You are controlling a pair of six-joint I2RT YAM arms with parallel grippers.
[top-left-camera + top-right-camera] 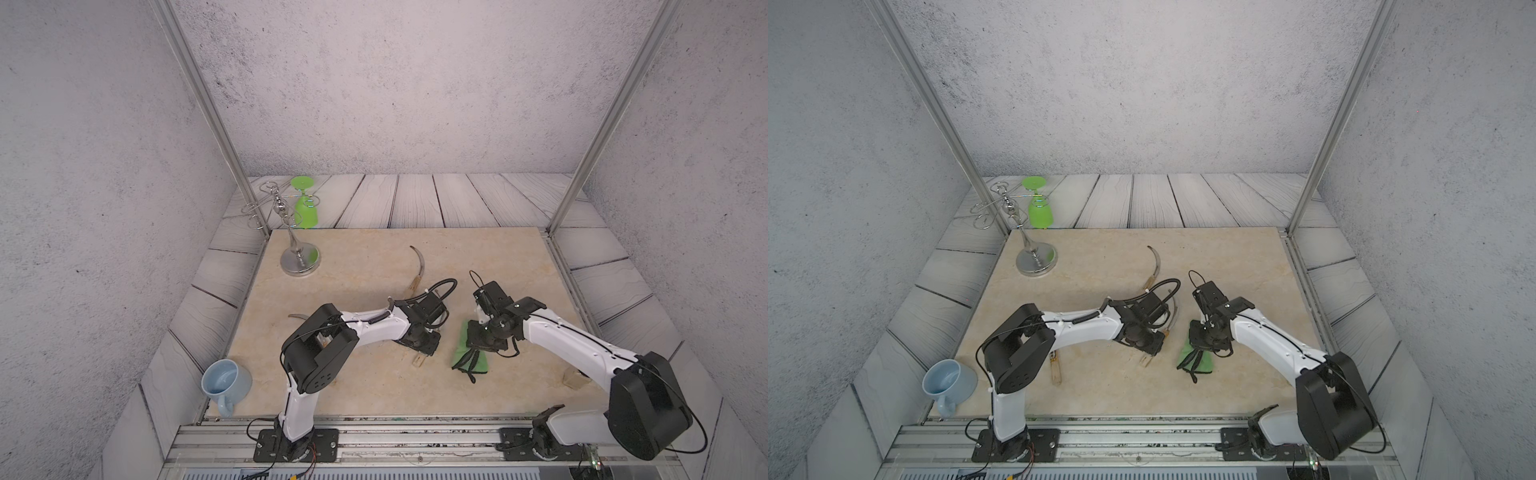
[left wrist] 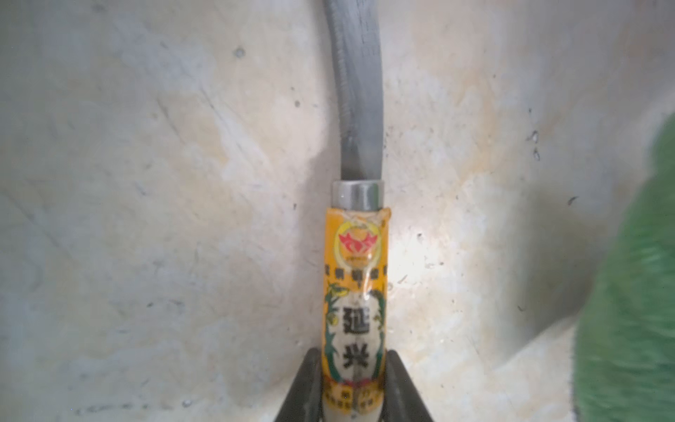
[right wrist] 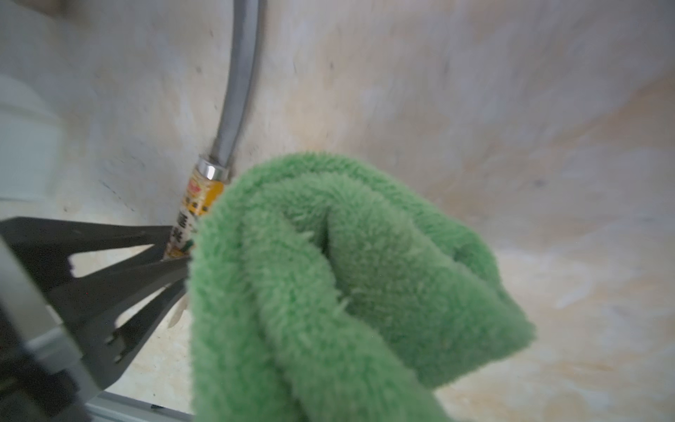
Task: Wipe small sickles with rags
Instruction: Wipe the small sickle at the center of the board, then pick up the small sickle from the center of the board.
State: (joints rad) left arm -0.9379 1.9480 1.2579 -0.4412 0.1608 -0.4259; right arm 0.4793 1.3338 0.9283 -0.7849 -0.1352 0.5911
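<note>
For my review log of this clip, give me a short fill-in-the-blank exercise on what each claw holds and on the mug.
1. The left claw is shut on the labelled ____ of a sickle.
2. The right claw holds a fuzzy rag coloured ____.
3. The mug by the left arm's base is pale ____.
Missing: handle; green; blue.

a blue mug (image 1: 226,380) is placed at the slab's (image 1: 353,270) near left corner; a green glass (image 1: 306,210) is seen inverted by a chrome stand (image 1: 300,261)
</note>
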